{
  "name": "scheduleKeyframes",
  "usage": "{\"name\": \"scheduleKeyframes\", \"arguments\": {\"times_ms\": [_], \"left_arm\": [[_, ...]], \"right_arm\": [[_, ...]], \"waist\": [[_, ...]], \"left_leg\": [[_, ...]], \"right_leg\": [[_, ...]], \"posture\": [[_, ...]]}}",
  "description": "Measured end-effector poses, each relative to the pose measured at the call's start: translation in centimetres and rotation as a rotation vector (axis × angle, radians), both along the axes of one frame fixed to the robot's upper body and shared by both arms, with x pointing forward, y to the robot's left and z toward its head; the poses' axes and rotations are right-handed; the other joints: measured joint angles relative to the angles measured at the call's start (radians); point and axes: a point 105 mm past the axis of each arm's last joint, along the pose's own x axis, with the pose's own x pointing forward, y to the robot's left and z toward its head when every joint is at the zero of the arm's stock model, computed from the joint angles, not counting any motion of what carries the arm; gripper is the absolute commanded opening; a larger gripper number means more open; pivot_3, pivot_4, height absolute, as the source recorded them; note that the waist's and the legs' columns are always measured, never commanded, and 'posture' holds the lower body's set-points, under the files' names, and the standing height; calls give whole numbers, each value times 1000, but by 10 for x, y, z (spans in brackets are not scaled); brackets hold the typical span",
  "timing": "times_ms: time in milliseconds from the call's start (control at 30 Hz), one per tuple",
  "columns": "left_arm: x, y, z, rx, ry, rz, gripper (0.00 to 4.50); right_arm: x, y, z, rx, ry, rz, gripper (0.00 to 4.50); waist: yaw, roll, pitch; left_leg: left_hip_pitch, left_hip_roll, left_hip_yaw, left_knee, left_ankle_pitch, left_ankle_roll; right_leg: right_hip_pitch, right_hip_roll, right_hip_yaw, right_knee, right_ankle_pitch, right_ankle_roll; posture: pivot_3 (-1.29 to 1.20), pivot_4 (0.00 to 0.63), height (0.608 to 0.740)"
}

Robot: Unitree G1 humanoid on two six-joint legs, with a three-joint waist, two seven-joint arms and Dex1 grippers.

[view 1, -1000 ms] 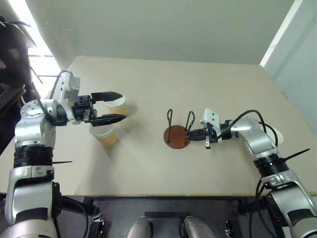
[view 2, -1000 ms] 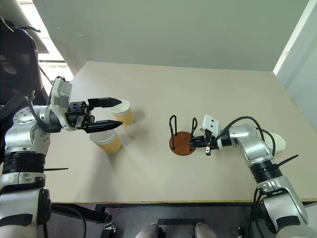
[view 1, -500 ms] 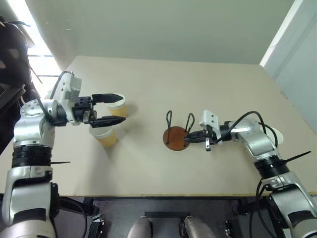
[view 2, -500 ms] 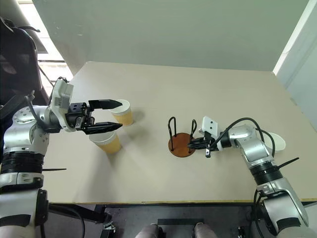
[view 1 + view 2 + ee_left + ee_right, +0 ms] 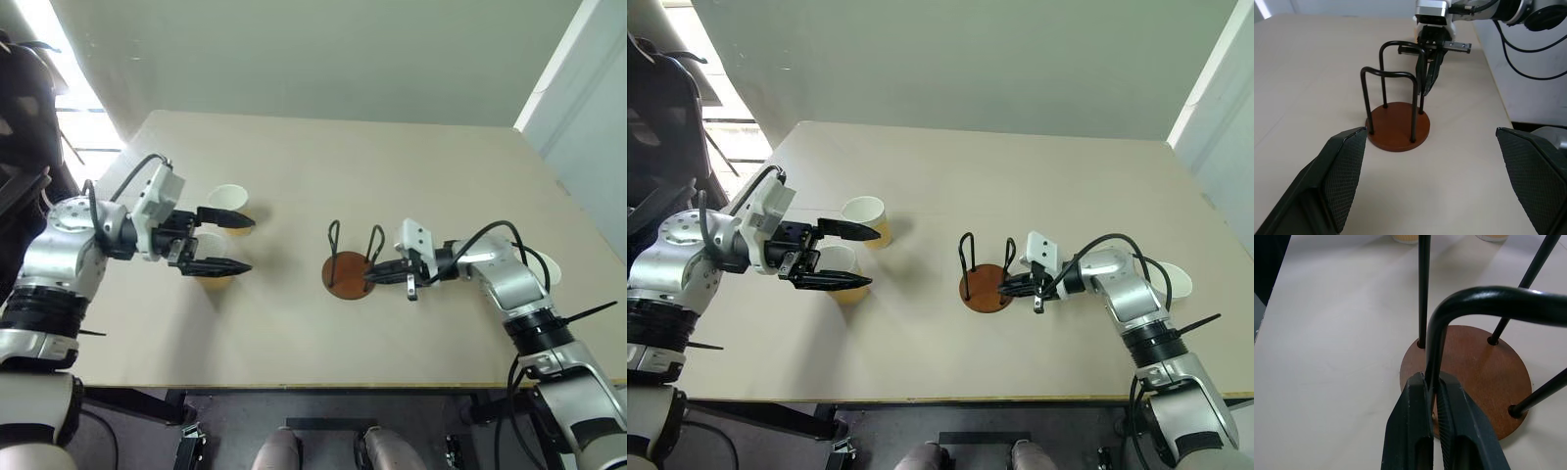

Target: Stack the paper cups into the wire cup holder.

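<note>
Left gripper [image 5: 844, 257] spread wide and empty, high above the table; right gripper [image 5: 1433, 396] clamped on black wire loop of reddish-brown-based cup holder [image 5: 985, 282].

We find no readable text, label, brand, number or sign on anything shown: the table, the cups, the wire holder and the grippers all carry plain, unmarked surfaces.
</note>
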Motion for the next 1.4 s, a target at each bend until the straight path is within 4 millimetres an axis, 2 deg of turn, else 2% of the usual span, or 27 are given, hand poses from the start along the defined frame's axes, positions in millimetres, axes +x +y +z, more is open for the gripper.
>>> {"name": "scheduleKeyframes", "arguments": {"times_ms": [33, 167, 433, 533, 633, 833, 967, 1200, 1333, 1400], "left_arm": [[0, -1, -1, 2, 1, -6, 4500], [0, -2, 0, -6, -6, -14, 4500], [-1, -3, 2, -16, -8, -18, 4500], [-1, -3, 2, -17, -8, -18, 4500], [-1, -3, 2, -19, -9, -18, 4500], [1, -8, -1, -42, -2, -30, 4500], [3, -10, -1, -54, 0, -32, 4500], [9, -11, 0, -66, -9, -23, 4500], [12, -6, 0, -42, -11, 5, 4500], [20, 4, 3, 13, -21, 63, 4500]], "right_arm": [[0, 0, 0, -1, 4, -2, 541], [-1, -1, -5, -23, 21, -6, 1692], [4, -8, -8, -60, 10, -32, 1692], [10, -21, 0, -95, -11, -64, 1692], [14, -44, 13, -130, -44, -109, 1692], [13, -79, 33, -188, -73, -173, 1692], [11, -81, 44, -166, -87, -188, 1692], [6, -69, 59, -132, -108, -169, 1692], [5, -67, 60, -132, -118, -170, 1692], [6, -68, 60, -132, -120, -173, 1692]], "waist": [[0, 0, 0], [0, 0, 0], [0, 0, 0], [1, 1, 0], [3, 1, 0], [3, 1, 0], [0, 1, 1], [0, 1, 1], [1, 1, 1], [2, 1, 1]], "left_leg": [[0, 0, 0, 0, 0, 0], [0, 0, 0, 0, 0, 0], [-1, 0, 0, 0, 0, 0], [-1, 0, 0, 0, 0, 0], [-1, 0, 0, 0, 0, 0], [-1, 1, 1, -1, 0, 0], [-1, 1, 1, -1, 0, 0], [-1, 1, 1, -1, 0, 0], [-1, 1, 1, 0, 0, 0], [-1, 1, 1, 0, 0, 0]], "right_leg": [[0, 0, 0, 0, 0, 0], [-1, 0, 0, 0, 0, 0], [-1, 0, 0, 0, 1, 1], [-1, 0, 0, 0, 1, 1], [-1, 0, 0, 0, 0, 0], [-1, 0, 0, 0, 1, 2], [-1, 0, 0, 0, 2, 4], [-1, 0, 0, 0, 2, 5], [-1, 0, 0, 0, 2, 5], [-1, 0, 0, 0, 3, 5]], "posture": [[0, 150, 740], [0, 150, 740], [0, 150, 740], [0, 150, 740], [0, 150, 740], [0, 150, 740], [0, 150, 740], [0, 150, 740], [0, 150, 740], [0, 150, 740]]}}
